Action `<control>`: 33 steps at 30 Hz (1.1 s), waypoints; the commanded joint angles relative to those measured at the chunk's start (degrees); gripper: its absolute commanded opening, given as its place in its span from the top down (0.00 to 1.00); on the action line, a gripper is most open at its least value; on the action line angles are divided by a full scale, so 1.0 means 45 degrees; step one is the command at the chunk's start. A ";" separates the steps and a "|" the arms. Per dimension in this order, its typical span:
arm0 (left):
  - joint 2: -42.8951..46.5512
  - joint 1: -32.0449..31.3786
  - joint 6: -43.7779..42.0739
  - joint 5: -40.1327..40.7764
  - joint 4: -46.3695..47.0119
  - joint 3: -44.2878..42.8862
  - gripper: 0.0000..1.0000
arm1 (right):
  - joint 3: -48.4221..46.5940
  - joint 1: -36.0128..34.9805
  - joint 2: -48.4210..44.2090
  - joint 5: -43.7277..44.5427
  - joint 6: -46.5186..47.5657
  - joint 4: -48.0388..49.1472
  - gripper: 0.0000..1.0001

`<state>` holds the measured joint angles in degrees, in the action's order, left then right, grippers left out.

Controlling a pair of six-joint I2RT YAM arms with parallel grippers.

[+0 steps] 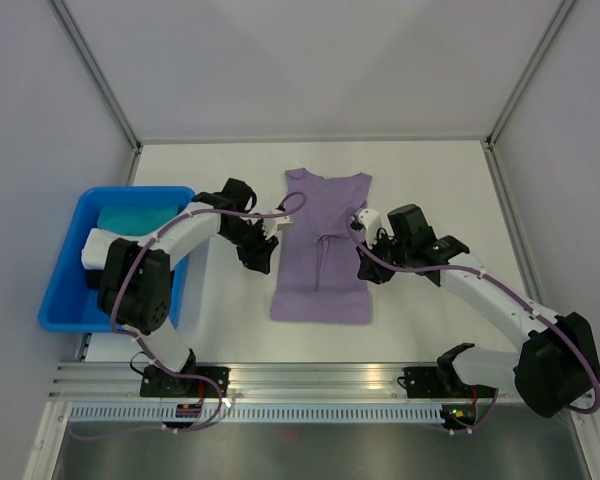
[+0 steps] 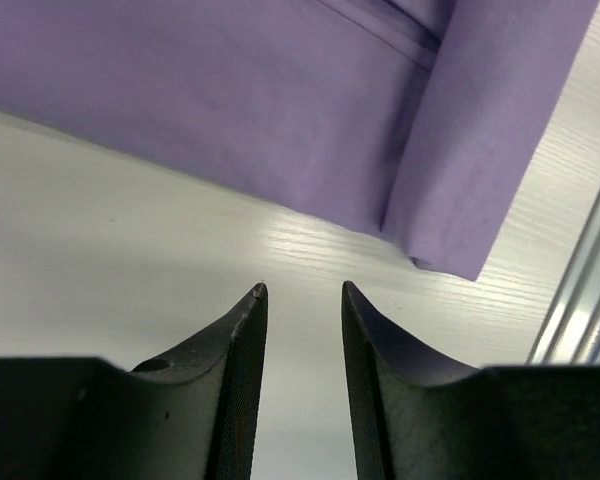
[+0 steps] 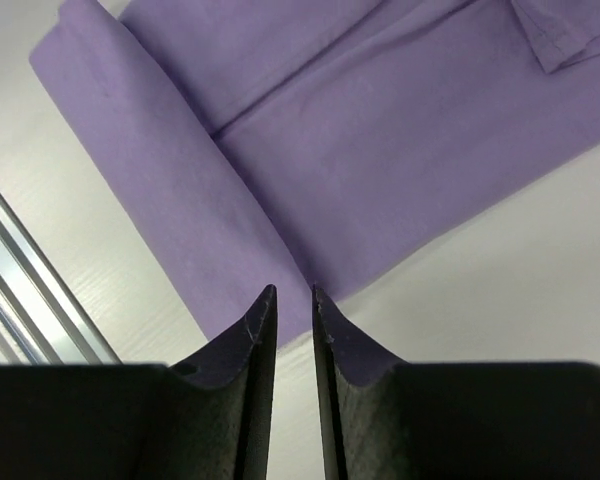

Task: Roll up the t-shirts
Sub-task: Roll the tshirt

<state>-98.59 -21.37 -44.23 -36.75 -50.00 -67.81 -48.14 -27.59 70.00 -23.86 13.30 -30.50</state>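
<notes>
T-shirt [image 1: 323,255] lies flat; blue bin [image 1: 58,285] holds teal cloth [image 1: 138,215], perhaps white bundle [image 1: 93,248]

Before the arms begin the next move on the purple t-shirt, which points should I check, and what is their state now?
1. The t-shirt lies flat on the table, sleeves folded in: ok.
2. The left gripper is open, empty, beside the shirt's edge: ok.
3. The right gripper is narrowly open, empty: ok.
4. The near hem is turned over into a band: ok.
5. The blue bin stands apart from the shirt: ok.
6. Either gripper touching the table: cannot tell.
</notes>
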 commanded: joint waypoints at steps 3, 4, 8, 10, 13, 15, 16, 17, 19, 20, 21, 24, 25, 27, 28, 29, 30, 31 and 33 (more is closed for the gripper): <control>0.2410 -0.0696 -0.1321 0.0940 0.1344 0.0768 0.59 | 0.0793 -0.0059 -0.0766 -0.0774 -0.3454 0.2283 0.68; 0.2938 -0.1088 -0.1575 0.1057 0.1519 0.1275 0.59 | 0.1375 -0.0137 -0.1079 0.0155 -0.3657 0.2615 0.64; 0.5789 -0.3373 -0.2318 0.2342 0.4380 0.4979 0.50 | 0.3486 -0.1793 -0.3518 0.2057 -0.0273 0.4644 0.61; 0.6924 -0.4293 -0.2631 0.2775 0.5325 0.5982 0.46 | 0.4384 -0.3161 -0.4887 0.2196 0.2535 0.4630 0.57; 0.7337 -0.4724 -0.3120 0.3537 0.6519 0.7293 0.42 | 0.4682 -0.4101 -0.5418 0.2645 0.3894 0.3443 0.56; 0.7299 -0.4783 -0.3431 0.3598 0.6696 0.7880 0.40 | 0.4663 -0.4412 -0.5029 0.2276 0.4580 0.2017 0.56; 0.7260 -0.4822 -0.3917 0.3520 0.6774 0.8307 0.40 | 0.4701 -0.4589 -0.4873 0.2178 0.4796 0.1664 0.56; 0.7318 -0.4881 -0.4038 0.3519 0.6968 0.8524 0.40 | 0.4740 -0.4803 -0.4581 0.2138 0.5050 0.1429 0.55; 0.7376 -0.5115 -0.4214 0.3480 0.7515 0.8837 0.40 | 0.4896 -0.5662 -0.4248 0.2876 0.5014 0.1718 0.56; 0.7396 -0.5231 -0.4234 0.3499 0.7672 0.8993 0.40 | 0.4974 -0.5955 -0.3860 0.3208 0.4975 0.2126 0.56; 0.7377 -0.5407 -0.4215 0.3519 0.7886 0.9053 0.40 | 0.5149 -0.6441 -0.3662 0.3753 0.4974 0.2284 0.56; 0.7027 -0.5545 -0.3864 0.3908 0.8180 0.9151 0.41 | 0.5190 -0.7029 -0.2842 0.3953 0.4994 0.2383 0.56; 0.6928 -0.5545 -0.3670 0.4083 0.8200 0.9132 0.41 | 0.5209 -0.7148 -0.2685 0.4128 0.4916 0.2558 0.56; 0.6617 -0.5545 -0.3454 0.4202 0.8220 0.9054 0.42 | 0.5287 -0.7285 -0.2353 0.4499 0.4605 0.2754 0.55; 0.6557 -0.5545 -0.3298 0.4202 0.8220 0.9015 0.44 | 0.5326 -0.7286 -0.2274 0.4965 0.4526 0.2967 0.55; 0.6479 -0.5545 -0.3239 0.4183 0.8220 0.8995 0.45 | 0.5365 -0.7286 -0.2061 0.5143 0.4525 0.2989 0.55; 0.6459 -0.5545 -0.3180 0.4144 0.8259 0.8976 0.47 | 0.5385 -0.7286 -0.1943 0.5223 0.4428 0.3008 0.54; 0.6401 -0.5545 -0.3160 0.4105 0.8240 0.8975 0.54 | 0.5366 -0.7286 -0.1768 0.5997 0.4311 0.3125 0.54; 0.6323 -0.5545 -0.3140 0.4144 0.8259 0.8975 0.63 | 0.5249 -0.7286 -0.1279 0.6490 0.3999 0.3339 0.55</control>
<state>-69.14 -46.11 -59.31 -18.59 -14.24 -26.87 -24.16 -60.18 62.15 -1.32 33.17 -18.20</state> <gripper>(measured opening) 0.410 0.451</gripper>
